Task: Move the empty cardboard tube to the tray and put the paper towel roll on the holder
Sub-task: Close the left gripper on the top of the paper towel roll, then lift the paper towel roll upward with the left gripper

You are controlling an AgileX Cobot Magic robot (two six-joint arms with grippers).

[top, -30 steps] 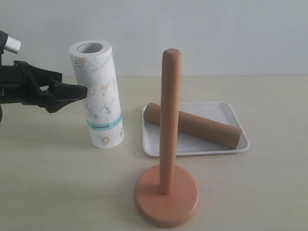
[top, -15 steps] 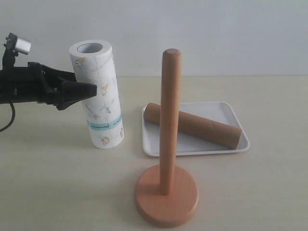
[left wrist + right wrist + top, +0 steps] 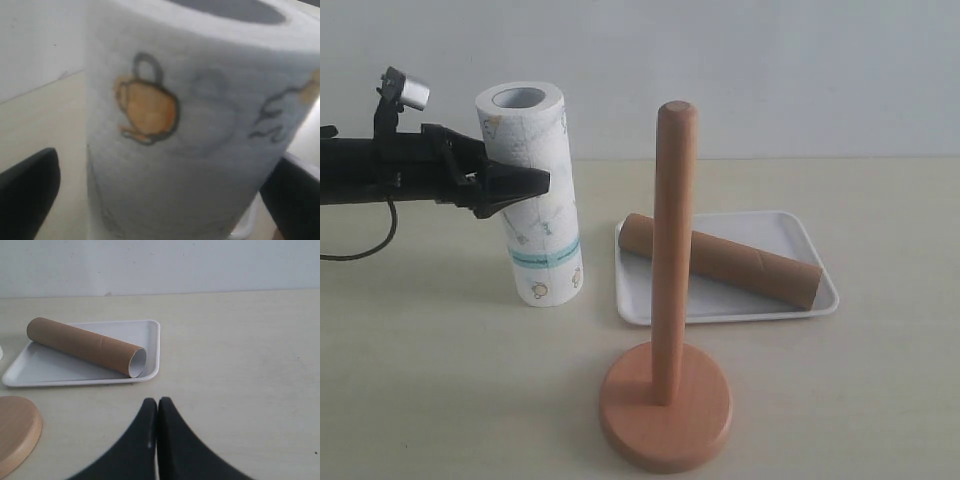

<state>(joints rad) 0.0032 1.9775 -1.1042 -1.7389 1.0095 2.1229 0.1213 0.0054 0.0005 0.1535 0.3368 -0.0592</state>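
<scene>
The paper towel roll (image 3: 542, 235) stands on the table left of the tray, leaning slightly. My left gripper (image 3: 535, 185) reaches in from the left at the roll's upper half. In the left wrist view the roll (image 3: 200, 125) fills the space between the two spread fingers, so the left gripper (image 3: 165, 200) is open around it. The empty cardboard tube (image 3: 740, 262) lies diagonally in the white tray (image 3: 790, 228). The wooden holder (image 3: 672, 250) stands in front, its post bare. My right gripper (image 3: 158, 402) is shut, well above the table.
The holder's round base (image 3: 665, 410) sits near the front edge of the exterior view and shows at one corner of the right wrist view (image 3: 15, 432). A pale wall closes the back of the table. The left arm's cable hangs at the far left.
My left gripper has advanced to the right until its fingers straddle the roll. The roll has shifted slightly to the right. Tube, tray and holder have not moved.
</scene>
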